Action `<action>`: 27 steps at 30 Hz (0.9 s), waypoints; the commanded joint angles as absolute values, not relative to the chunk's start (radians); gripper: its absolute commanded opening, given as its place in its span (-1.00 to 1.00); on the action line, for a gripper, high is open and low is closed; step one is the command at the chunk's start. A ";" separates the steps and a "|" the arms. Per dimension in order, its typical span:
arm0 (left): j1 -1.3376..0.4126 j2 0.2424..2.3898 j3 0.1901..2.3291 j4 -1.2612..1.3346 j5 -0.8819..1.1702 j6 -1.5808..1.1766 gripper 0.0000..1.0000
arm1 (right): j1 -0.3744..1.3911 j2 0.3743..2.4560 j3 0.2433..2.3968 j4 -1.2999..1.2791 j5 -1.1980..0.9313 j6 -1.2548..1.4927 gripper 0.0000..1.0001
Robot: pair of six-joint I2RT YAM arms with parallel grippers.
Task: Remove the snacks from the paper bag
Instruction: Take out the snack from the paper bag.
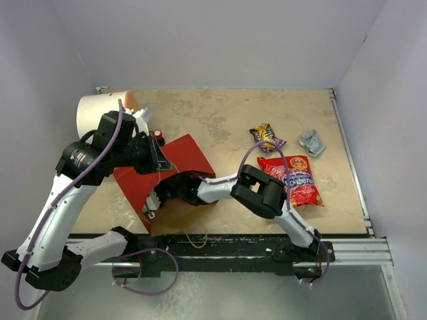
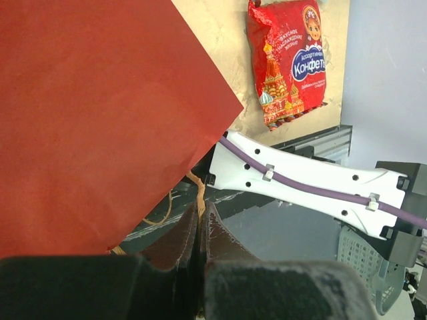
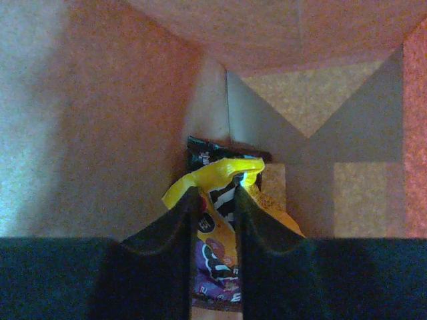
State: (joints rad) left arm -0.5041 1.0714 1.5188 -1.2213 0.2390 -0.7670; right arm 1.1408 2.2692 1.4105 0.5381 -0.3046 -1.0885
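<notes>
White walls [image 1: 213, 40] box in a mottled tan table [image 1: 220, 113], where the red bag [image 1: 190, 155] lies on its side at the left, mouth toward the near metal rail [image 1: 347, 250]. The right gripper [image 3: 215, 190] is deep in its kraft interior, fingers pinching a yellow packet [image 3: 213, 170] near the bag's bottom fold. The left gripper [image 2: 199, 212], jaws pressed together, sits at the bag's upper edge with a tan cord [image 2: 200, 190] at its tips. Whether it grips the cord cannot be told. A big red packet [image 1: 297, 180], a purple-yellow packet [image 1: 267, 137] and a silvery wrapper [image 1: 312, 142] lie out on the right, and a white cylinder [image 1: 100, 110] sits in the far left corner.
</notes>
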 commanded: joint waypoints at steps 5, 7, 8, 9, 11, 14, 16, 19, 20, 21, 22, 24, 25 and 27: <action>-0.495 1.045 1.535 -1.204 0.216 -0.778 -1.00 | 1.118 2.208 1.407 0.512 -0.319 -1.094 -0.73; -0.495 1.045 1.536 -1.203 0.208 -0.778 -1.00 | 1.119 2.180 1.380 0.524 -0.331 -1.084 -0.81; -0.495 1.045 1.535 -1.204 0.204 -0.779 -1.00 | 1.119 2.162 1.366 0.530 -0.338 -1.082 -0.86; -0.495 1.044 1.534 -1.202 0.200 -0.781 -1.00 | 1.119 2.143 1.345 0.545 -0.342 -1.071 -0.90; -0.496 1.043 1.533 -1.196 0.195 -0.783 -1.00 | 1.118 2.101 1.299 0.581 -0.342 -1.044 -0.96; -0.495 1.043 1.529 -1.183 0.192 -0.788 -1.00 | 1.120 2.026 1.223 0.630 -0.338 -0.985 -1.00; -0.495 1.044 1.526 -1.172 0.192 -0.793 -1.00 | 1.122 1.976 1.174 0.653 -0.347 -0.942 -1.00; -0.495 1.047 1.520 -1.154 0.196 -0.794 -1.00 | 1.127 1.896 1.102 0.678 -0.353 -0.870 -1.00; -0.495 1.048 1.519 -1.146 0.196 -0.794 -1.00 | 1.130 1.863 1.071 0.680 -0.356 -0.852 -1.00; -0.495 1.049 1.518 -1.137 0.196 -0.795 -1.00 | 1.134 1.833 1.045 0.679 -0.362 -0.834 -1.00; -0.495 1.050 1.517 -1.131 0.197 -0.794 -1.00 | 1.139 1.795 1.021 0.677 -0.367 -0.813 -1.00; -0.495 1.052 1.518 -1.115 0.198 -0.795 -1.00 | 1.146 1.720 0.957 0.659 -0.390 -0.759 -1.00; -0.495 1.052 1.518 -1.109 0.198 -0.794 -1.00 | 1.148 1.676 0.935 0.645 -0.399 -0.730 -1.00; -0.496 1.055 1.516 -1.096 0.199 -0.794 -1.00 | 1.151 1.587 0.895 0.609 -0.408 -0.643 -1.00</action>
